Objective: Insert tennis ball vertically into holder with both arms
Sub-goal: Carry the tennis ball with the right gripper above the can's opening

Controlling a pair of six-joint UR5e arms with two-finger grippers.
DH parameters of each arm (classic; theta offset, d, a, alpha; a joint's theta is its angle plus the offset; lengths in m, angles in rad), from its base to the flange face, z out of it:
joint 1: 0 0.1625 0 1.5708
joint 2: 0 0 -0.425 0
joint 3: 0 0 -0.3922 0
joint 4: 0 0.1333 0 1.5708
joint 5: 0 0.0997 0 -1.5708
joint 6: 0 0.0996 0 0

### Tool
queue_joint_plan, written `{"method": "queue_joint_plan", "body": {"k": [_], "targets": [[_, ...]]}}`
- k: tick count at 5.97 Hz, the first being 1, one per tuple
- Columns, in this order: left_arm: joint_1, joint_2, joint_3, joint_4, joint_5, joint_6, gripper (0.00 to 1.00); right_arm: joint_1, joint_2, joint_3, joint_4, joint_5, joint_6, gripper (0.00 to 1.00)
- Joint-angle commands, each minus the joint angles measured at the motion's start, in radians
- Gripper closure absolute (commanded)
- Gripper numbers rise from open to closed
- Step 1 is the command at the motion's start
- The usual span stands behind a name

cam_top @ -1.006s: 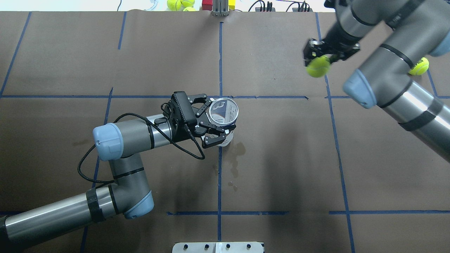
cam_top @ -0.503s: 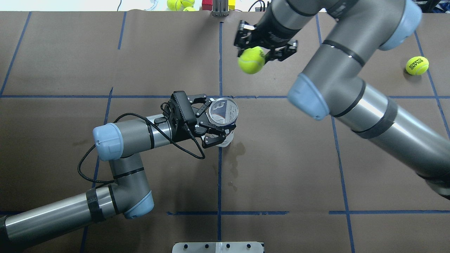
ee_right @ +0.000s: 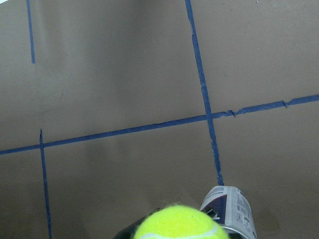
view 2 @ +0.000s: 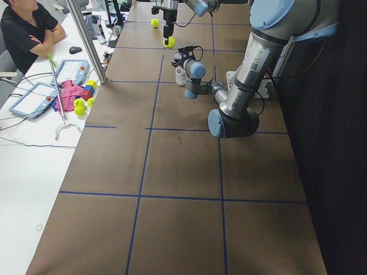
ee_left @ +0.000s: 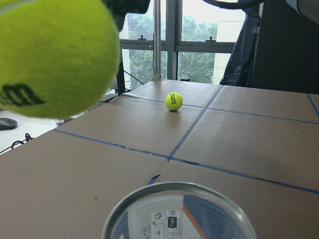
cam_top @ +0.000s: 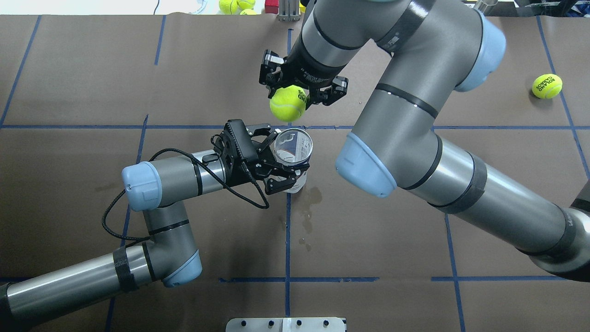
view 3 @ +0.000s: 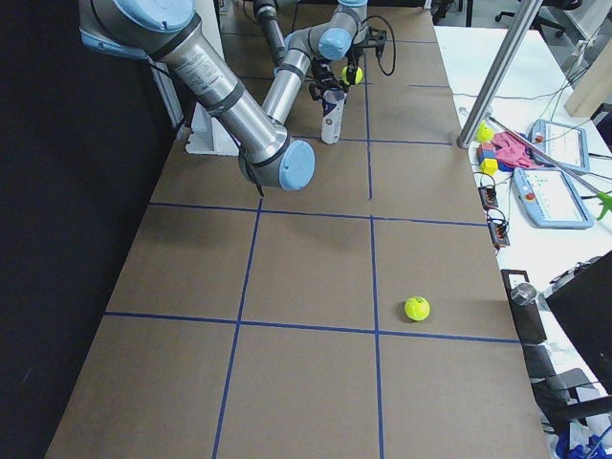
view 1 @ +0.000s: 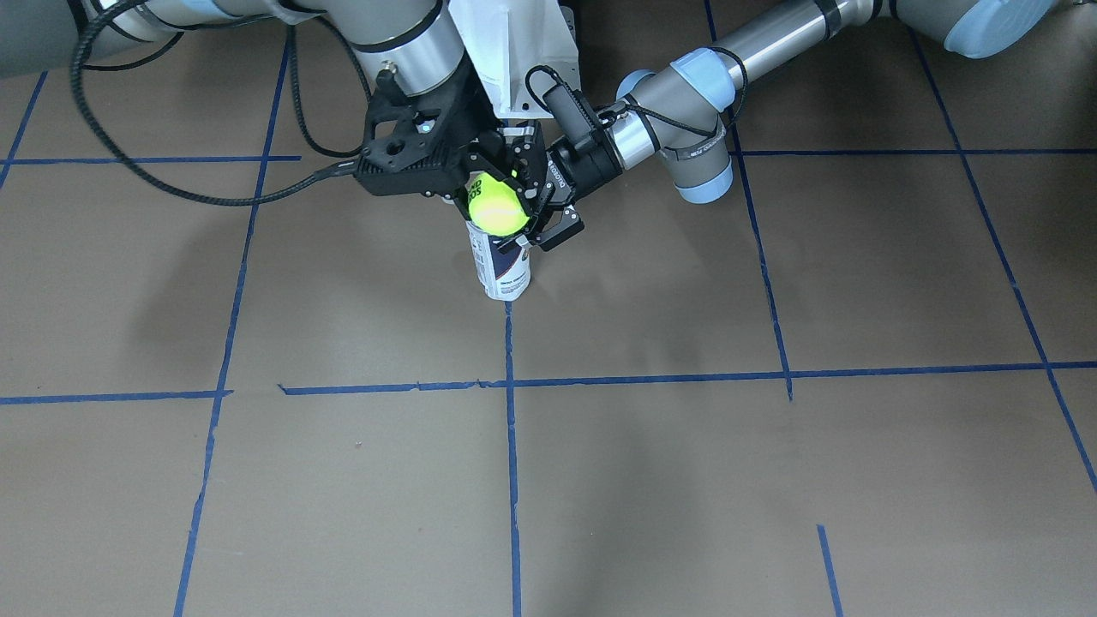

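Observation:
The clear holder (cam_top: 293,146) stands upright on the table with its mouth open; it also shows in the front view (view 1: 504,266). My left gripper (cam_top: 276,157) is shut on the holder's upper wall from the side. My right gripper (cam_top: 299,94) points down and is shut on the tennis ball (cam_top: 287,103). The ball hangs in the air above the holder's rim, a little to the far side of it. In the left wrist view the tennis ball (ee_left: 55,55) sits up and left of the holder's rim (ee_left: 179,214). In the right wrist view the tennis ball (ee_right: 182,224) is beside the holder (ee_right: 232,209).
A second tennis ball (cam_top: 547,86) lies on the table at the far right. More balls (cam_top: 235,5) and coloured blocks sit beyond the back edge. A white metal base (cam_top: 286,324) is at the near edge. The right arm's big elbow (cam_top: 368,161) hangs close to the holder.
My right arm has swung left with the ball, from the far right of the table to just beyond the holder's mouth. The left arm and holder have not moved.

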Motion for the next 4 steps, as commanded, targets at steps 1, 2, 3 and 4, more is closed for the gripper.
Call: {"method": "queue_joint_plan", "body": {"k": [1,2,3,4], "targets": [[0.000,0.000,-0.001,0.000,0.000,-0.005,0.22,-0.025,-0.004,0.011,-0.036,-0.010,0.001,0.91],[0.000,0.000,-0.001,0.000,0.000,-0.006,0.22,-0.035,-0.018,0.033,-0.053,-0.007,0.001,0.89],[0.000,-0.002,-0.002,0.000,0.000,-0.012,0.22,-0.041,-0.021,0.035,-0.059,-0.010,0.001,0.79],[0.000,-0.002,-0.002,0.000,0.000,-0.020,0.22,-0.044,-0.027,0.037,-0.065,-0.012,0.001,0.41]]}}
